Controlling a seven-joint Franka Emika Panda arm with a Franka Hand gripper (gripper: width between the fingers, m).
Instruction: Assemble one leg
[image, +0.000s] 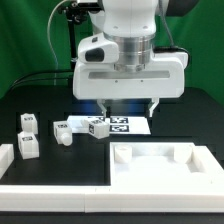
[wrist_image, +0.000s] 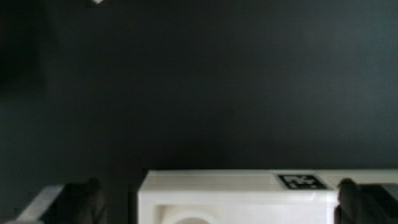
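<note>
Small white tagged legs lie on the black table at the exterior view's left. My gripper (image: 130, 108) hangs open and empty over the far edge of the large white rimmed tabletop (image: 196, 158), to the right of the legs. In the wrist view the gripper (wrist_image: 215, 205) has its dark fingers (wrist_image: 80, 203) wide apart on either side of the tabletop's tagged corner (wrist_image: 196, 190). No leg shows in the wrist view.
The marker board (image: 118, 126) lies flat just behind the gripper. A white raised border (image: 40, 178) runs along the front and left of the table. A green backdrop stands behind.
</note>
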